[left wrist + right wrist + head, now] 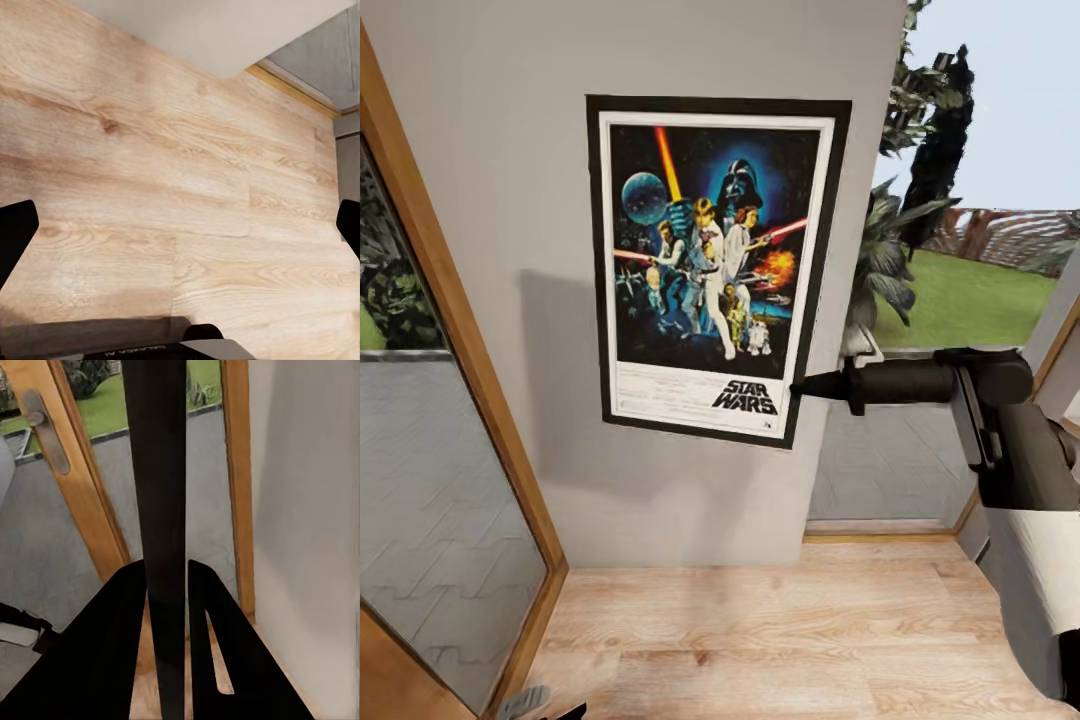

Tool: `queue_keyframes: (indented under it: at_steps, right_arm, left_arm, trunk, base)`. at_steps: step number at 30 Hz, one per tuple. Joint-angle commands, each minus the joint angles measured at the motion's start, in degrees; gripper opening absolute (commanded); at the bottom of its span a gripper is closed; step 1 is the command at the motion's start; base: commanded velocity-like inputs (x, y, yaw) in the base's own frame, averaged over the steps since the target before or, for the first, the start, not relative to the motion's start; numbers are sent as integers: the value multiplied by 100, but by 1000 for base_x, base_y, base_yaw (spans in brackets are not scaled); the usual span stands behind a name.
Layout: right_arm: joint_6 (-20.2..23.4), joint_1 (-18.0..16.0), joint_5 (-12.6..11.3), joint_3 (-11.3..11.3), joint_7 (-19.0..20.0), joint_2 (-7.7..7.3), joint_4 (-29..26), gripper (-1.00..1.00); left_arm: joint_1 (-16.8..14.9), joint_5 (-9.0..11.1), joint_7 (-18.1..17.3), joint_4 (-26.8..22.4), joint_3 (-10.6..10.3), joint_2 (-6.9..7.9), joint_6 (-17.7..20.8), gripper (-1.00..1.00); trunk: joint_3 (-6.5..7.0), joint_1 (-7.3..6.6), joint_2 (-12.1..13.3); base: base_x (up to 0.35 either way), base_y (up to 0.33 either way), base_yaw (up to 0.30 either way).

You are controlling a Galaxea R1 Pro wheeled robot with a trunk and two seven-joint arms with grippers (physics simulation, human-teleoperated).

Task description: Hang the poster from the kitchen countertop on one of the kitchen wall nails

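Centre of the head view: tall rectangular Star Wars film poster [715, 270] with thin black frame and white border, held out in front of a plain grey wall [510, 200], slightly tilted, logo at its lower right. Gripped at the lower right edge by the black right gripper [800, 387], reaching in from the right of the frame on a dark arm [960, 385]. In the right wrist view, black frame edge [163, 510] running up the middle of the frame, pinched narrowly between the two black fingers [112, 660], closed against both faces. Left gripper [180, 225] hanging over pale wood-plank floor [150, 150], black fingertips at opposite edges of the left wrist frame, spread wide, nothing between them. Wood-framed glass door [450, 420] at left of the head view; green lawn [960, 300] and dark foliage at upper right.
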Motion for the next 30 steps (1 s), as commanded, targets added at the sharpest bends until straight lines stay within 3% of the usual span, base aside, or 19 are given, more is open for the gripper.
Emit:
queue_keyframes:
  at_steps: [1, 5, 8, 12, 30]
  right_arm:
    - [177, -224, 9, 105, 26, -4, 39, -100]
    - [339, -742, 30, 297, 26, 1, 285, -100]
    - [374, -1167, 45, 644, 20, 19, 680, -100]
    - [380, -1492, 63, 841, 10, 32, 1032, -100]
    - [357, -1590, 51, 862, 20, 23, 1043, -100]
  left_arm:
    - [-6, 57, -14, 10, -47, 4, -26, 100]
    - [-6, 57, -18, 10, -50, 4, -25, 100]
    - [-6, 57, -19, 11, -51, 4, -28, 100]
    - [-6, 57, -20, 11, -52, 4, -29, 100]
    - [-6, 57, -20, 11, -52, 7, -25, 100]
  trunk:
    - [-14, 4, -12]
    - [-14, 4, -12]
    - [-14, 4, -12]
    - [-14, 4, -12]
    - [-14, 4, -12]
  base:
    - [0, 0, 0]
    - [0, 0, 0]
    - [0, 0, 0]
    - [0, 0, 0]
    - [0, 0, 0]
